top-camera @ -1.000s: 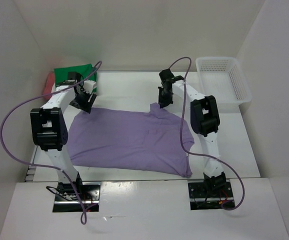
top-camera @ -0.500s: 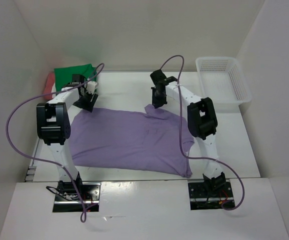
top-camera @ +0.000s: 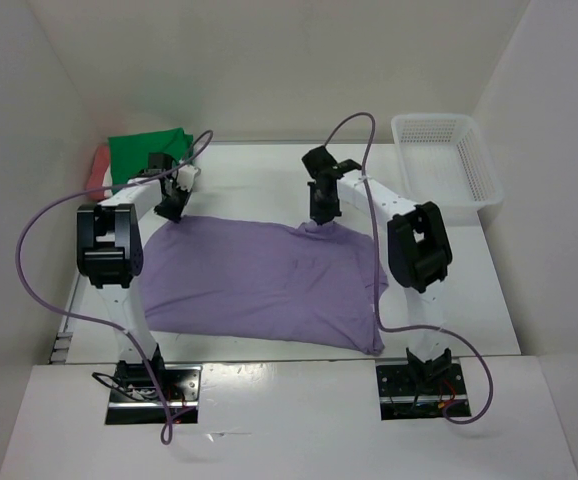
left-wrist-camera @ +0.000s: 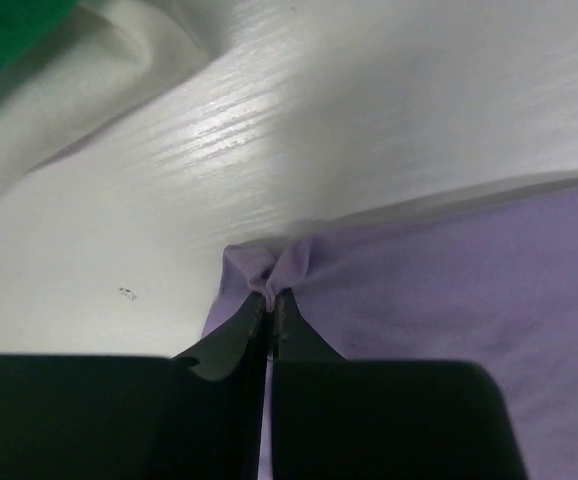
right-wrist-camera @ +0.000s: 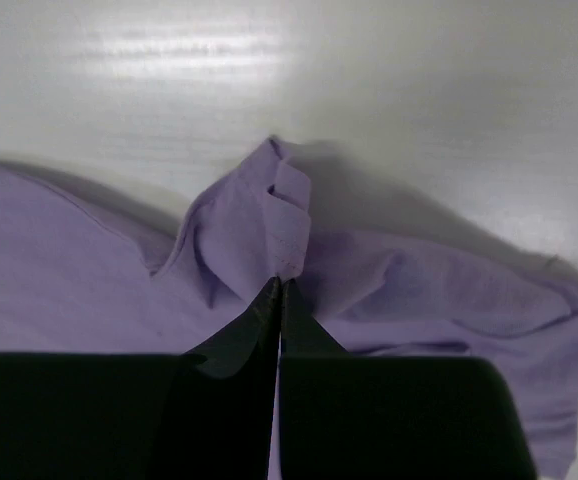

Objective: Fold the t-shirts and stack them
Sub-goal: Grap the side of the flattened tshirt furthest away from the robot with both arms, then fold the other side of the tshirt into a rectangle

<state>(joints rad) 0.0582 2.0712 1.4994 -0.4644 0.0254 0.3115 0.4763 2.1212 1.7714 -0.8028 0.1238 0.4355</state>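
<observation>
I am pinching the far edge of the lavender t-shirt [top-camera: 269,285] with both arms. The left gripper [left-wrist-camera: 271,305] is clenching a puckered fold at the shirt's far-left corner, and the right gripper [right-wrist-camera: 279,285] is clamping a bunched tuck along its far-right edge. The shirt is lying spread across the middle of the table [top-camera: 249,180]. The green t-shirt [top-camera: 147,152] and salmon-red t-shirt [top-camera: 97,165] are sitting at the far-left corner, the white mesh basket [top-camera: 439,160] at far right.

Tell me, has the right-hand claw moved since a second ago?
Yes, slightly: the right gripper has risen, shut on the lavender shirt.
</observation>
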